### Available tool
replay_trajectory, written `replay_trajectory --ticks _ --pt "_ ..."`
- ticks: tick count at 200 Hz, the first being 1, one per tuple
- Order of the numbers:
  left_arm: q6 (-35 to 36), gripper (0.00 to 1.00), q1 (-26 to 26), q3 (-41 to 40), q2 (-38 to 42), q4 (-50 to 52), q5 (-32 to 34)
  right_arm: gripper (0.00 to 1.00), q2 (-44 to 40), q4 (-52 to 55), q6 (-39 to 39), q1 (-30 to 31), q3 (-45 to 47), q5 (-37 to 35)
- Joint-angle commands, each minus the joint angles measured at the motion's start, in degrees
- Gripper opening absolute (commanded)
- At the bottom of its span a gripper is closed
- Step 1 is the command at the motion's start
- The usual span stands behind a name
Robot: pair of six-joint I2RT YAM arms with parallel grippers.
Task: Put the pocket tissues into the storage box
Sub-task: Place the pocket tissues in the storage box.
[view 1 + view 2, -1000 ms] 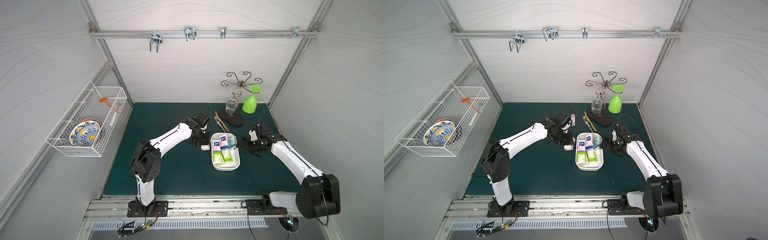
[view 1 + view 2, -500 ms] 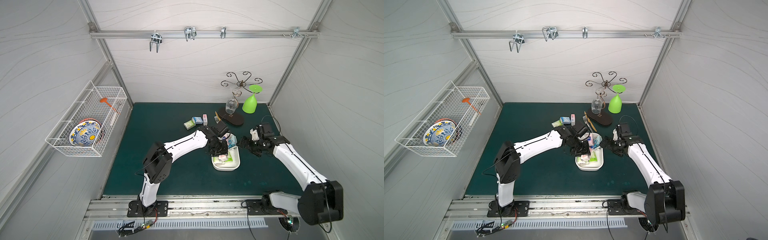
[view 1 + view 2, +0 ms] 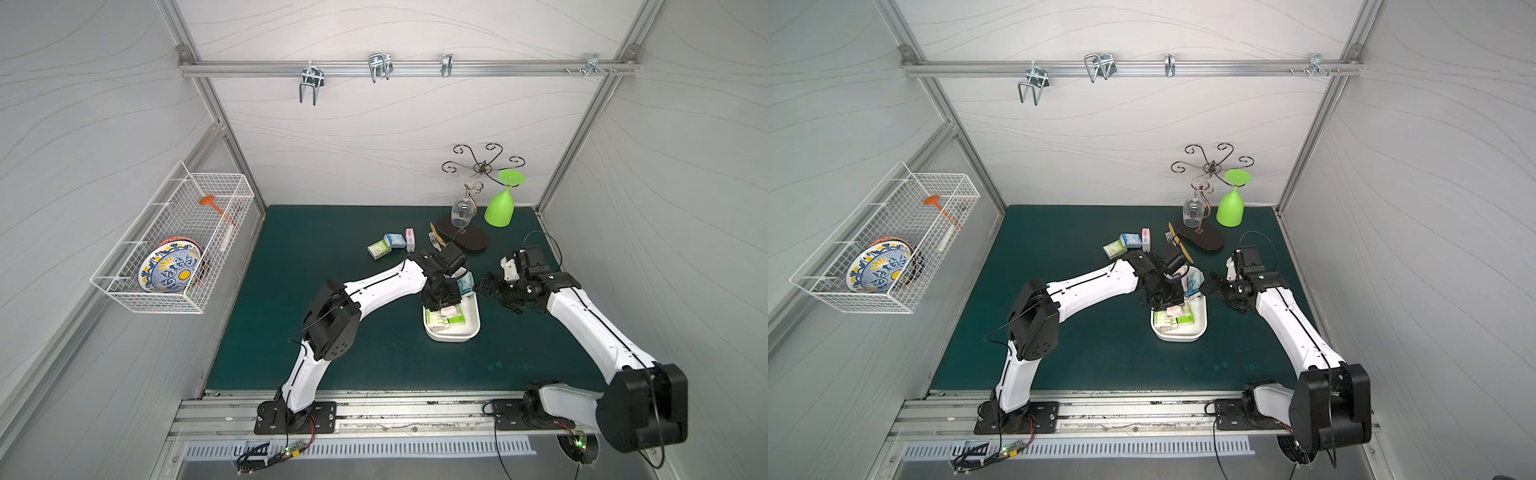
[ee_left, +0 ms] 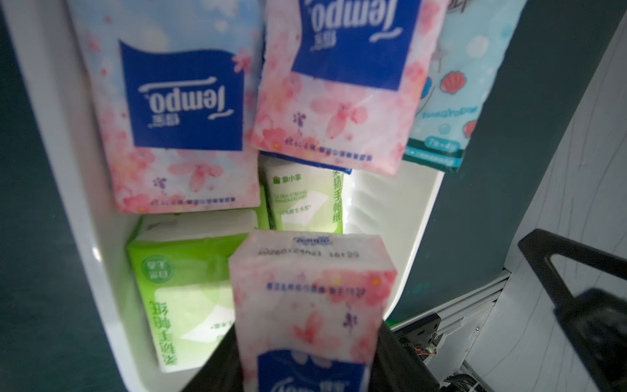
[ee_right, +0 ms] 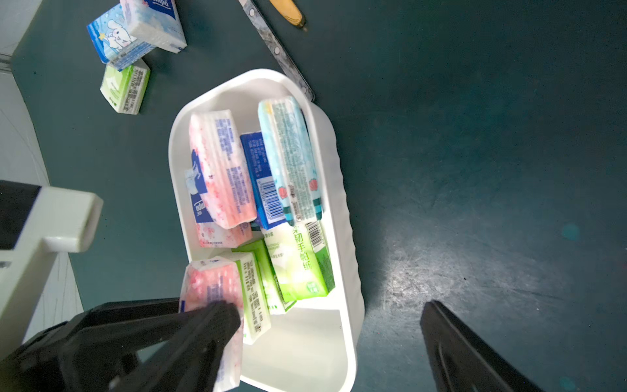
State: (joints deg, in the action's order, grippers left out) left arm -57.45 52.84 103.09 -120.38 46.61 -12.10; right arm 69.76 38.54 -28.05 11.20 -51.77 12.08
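Observation:
The storage box point(image 3: 453, 334) is a shallow white tray on the green mat, holding several pocket tissues: pink Tempo packs point(image 4: 183, 112), green packs point(image 5: 298, 261) and a light blue one point(image 5: 288, 159). My left gripper point(image 3: 441, 301) hangs over the box's middle, shut on a pink Tempo pack point(image 4: 312, 298) that tilts above the green packs. My right gripper point(image 3: 484, 286) stands open at the box's far right edge, nothing between its fingers point(image 5: 475, 356). Three loose packs lie on the mat beyond the box: green point(image 3: 379, 248), light blue point(image 3: 395, 240), pink point(image 3: 410, 240).
A fork and knife point(image 3: 434, 239) lie just behind the box, next to a dark stand point(image 3: 465, 239) with a clear glass and a green goblet point(image 3: 500, 208). A white wire basket point(image 3: 174, 249) with a painted plate hangs on the left wall.
My left gripper has come from the mat left of the box to over the box, bringing the pink pack. The three loose packs behind it now show. The right arm has barely moved.

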Motion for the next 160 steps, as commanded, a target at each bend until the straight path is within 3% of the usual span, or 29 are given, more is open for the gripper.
replay_trajectory --ticks 1,48,110,131,148,160 --pt "-1.25 0.49 0.82 2.21 -2.25 0.92 1.42 0.94 -0.77 0.72 0.43 -0.41 -0.18 0.11" --pt "-0.13 0.64 0.86 2.29 -0.92 1.76 3.09 0.94 -0.89 0.94 0.72 -0.39 0.0 -0.01" --pt "9.85 0.83 0.36 4.31 6.36 6.65 10.38 0.94 -0.77 0.93 0.84 -0.39 -0.74 -0.12" --pt "13.75 0.89 -2.65 4.02 8.93 7.54 10.39 0.94 -0.46 0.75 0.64 -0.45 -0.98 -0.12" --pt "17.69 0.99 -6.83 2.93 11.0 6.68 9.83 0.94 -0.08 0.57 0.41 -0.31 -1.21 0.01" --pt "21.41 0.99 -9.77 0.12 12.88 4.84 9.59 0.94 0.16 0.73 0.53 -0.3 -1.49 0.01"
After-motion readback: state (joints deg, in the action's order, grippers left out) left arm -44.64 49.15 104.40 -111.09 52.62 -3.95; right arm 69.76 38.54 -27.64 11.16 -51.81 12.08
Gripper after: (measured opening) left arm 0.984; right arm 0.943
